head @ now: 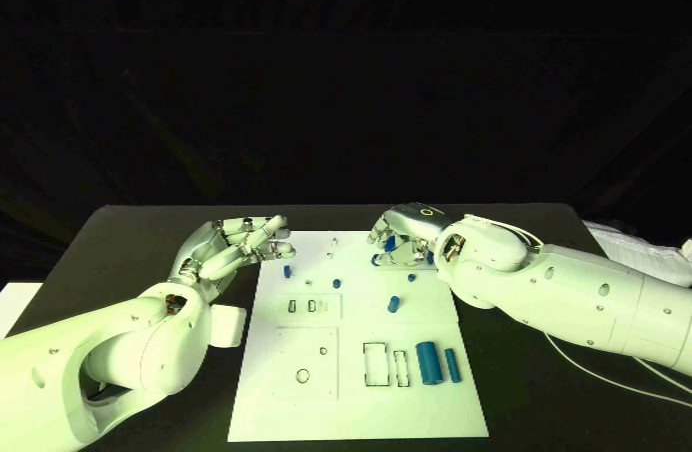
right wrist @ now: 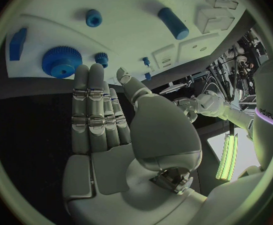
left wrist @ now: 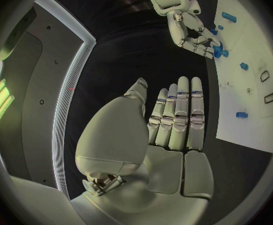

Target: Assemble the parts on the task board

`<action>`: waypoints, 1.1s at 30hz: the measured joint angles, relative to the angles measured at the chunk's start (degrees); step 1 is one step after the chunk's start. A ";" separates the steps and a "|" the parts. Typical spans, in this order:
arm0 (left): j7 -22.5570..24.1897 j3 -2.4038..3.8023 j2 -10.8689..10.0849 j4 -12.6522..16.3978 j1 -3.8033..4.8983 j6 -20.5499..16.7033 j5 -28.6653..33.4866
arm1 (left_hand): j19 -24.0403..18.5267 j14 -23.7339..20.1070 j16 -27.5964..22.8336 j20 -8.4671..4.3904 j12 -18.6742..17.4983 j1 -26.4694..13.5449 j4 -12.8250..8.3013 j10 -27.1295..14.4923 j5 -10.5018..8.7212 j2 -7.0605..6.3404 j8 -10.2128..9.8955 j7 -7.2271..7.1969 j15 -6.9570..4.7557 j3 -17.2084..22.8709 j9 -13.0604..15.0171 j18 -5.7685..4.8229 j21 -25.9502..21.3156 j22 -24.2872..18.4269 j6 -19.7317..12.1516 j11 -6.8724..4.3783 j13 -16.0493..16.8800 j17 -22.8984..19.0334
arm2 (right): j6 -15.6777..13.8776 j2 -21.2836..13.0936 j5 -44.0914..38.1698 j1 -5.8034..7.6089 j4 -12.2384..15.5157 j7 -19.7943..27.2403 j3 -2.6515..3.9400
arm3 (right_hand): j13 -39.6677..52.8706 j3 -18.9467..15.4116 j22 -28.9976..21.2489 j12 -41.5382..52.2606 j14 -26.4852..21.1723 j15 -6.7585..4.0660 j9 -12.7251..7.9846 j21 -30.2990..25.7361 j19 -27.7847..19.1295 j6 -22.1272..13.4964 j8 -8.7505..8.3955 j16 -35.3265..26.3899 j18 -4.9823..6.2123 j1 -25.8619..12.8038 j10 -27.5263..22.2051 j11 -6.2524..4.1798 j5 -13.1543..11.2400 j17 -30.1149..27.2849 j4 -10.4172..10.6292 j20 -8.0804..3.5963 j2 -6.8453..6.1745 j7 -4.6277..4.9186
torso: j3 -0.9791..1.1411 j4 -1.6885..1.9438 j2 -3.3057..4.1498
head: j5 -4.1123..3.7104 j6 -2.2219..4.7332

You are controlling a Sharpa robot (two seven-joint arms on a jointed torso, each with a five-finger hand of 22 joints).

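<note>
We take this for a robotics lab: black table against black curtains, white task board at centre frame, cabling and equipment at right of the wrist view

From the head camera I can't see what lies under my right hand at the task board's far right corner: the hand covers the parts there, and I can't tell whether its fingertips touch any of them. In the right wrist view the large blue gear is partly hidden behind my fingers, and the flat blue piece is wholly in view inside the circle's dark rim. The small parts by the board's far left edge are too small for me to tell their shape.
</note>
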 measured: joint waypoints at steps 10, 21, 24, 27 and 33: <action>-0.35 0.00 -0.04 0.06 0.02 0.30 0.23 | 0.00 -0.19 -0.32 0.00 -0.23 0.00 -0.16 0.00 0.00 0.00 0.00 0.00 0.19 -0.16 0.00 0.00 0.00 -0.13 0.00 0.00 0.00 0.15 | 3.25 0.11 -2.39 0.03 -0.41 -2.03 0.02 | 0.00 1.03 4.68 0.00 0.00 0.00 0.00 7.76 0.42 0.19 0.00 13.01 0.00 0.98 -1.65 0.00 0.00 7.94 3.23 -0.01 -0.98 -0.25 | 0.00 0.36 0.73 | -0.34 0.02; -0.66 0.00 -0.15 0.15 0.03 0.48 0.34 | 0.00 -0.19 -0.32 0.00 -0.23 0.00 -0.16 0.00 0.00 0.00 0.00 0.21 0.19 -0.16 0.00 -0.01 0.00 -0.13 -0.21 0.00 0.01 0.20 | 4.74 0.56 -3.35 0.07 -0.97 -2.91 0.04 | 0.01 3.96 17.94 0.00 0.00 0.00 0.02 20.04 3.02 1.37 0.00 26.42 -0.52 1.31 -1.83 -0.02 -0.26 18.76 6.65 -0.13 -1.27 -0.51 | -0.07 0.85 1.32 | -0.66 0.03; -0.74 0.00 -0.15 0.15 0.03 0.50 0.36 | 0.00 -0.19 -0.32 0.00 -0.23 0.00 -0.16 0.00 0.00 0.00 0.00 0.20 0.19 -0.16 0.01 0.00 0.00 -0.13 -0.21 0.00 0.01 0.20 | 4.82 0.65 -3.37 0.10 -1.04 -2.94 0.08 | 0.01 5.07 21.47 0.01 0.00 0.00 0.06 23.00 3.51 1.72 0.00 29.97 -0.92 1.64 -1.26 -0.47 -1.14 22.04 7.76 -0.23 -0.87 -0.66 | -0.07 0.92 1.49 | -0.72 0.06; -0.84 0.00 -0.15 0.13 0.04 0.51 0.37 | 0.00 -0.19 -0.32 0.00 -0.51 0.00 -0.16 0.00 0.00 0.00 -0.33 0.20 0.19 -0.16 0.01 -0.01 0.00 -0.21 -0.21 0.00 0.01 0.26 | 4.82 0.71 -3.38 0.16 -1.09 -2.96 0.12 | 0.03 6.35 23.99 0.01 0.21 -0.21 0.06 25.28 3.51 2.10 0.00 32.68 -0.92 1.64 -1.10 -0.32 -1.79 24.33 9.03 -0.23 -0.87 -0.64 | -0.10 0.97 1.60 | -0.81 0.07; -1.06 0.01 -0.07 0.00 0.04 0.54 0.39 | 0.00 -0.19 -0.55 0.00 -0.51 0.00 -0.16 -0.20 0.00 0.00 -0.33 0.20 0.19 -0.16 0.01 -0.01 0.00 -0.21 -0.21 0.20 -0.04 0.31 | 4.81 0.89 -3.37 0.24 -1.17 -3.00 0.15 | 0.02 7.72 27.07 0.01 0.00 -0.42 0.06 27.91 3.90 2.57 0.00 35.64 -1.79 1.64 -0.59 -0.42 -1.79 26.96 10.40 -0.21 -0.87 -0.75 | -0.17 1.13 1.83 | -0.94 -0.03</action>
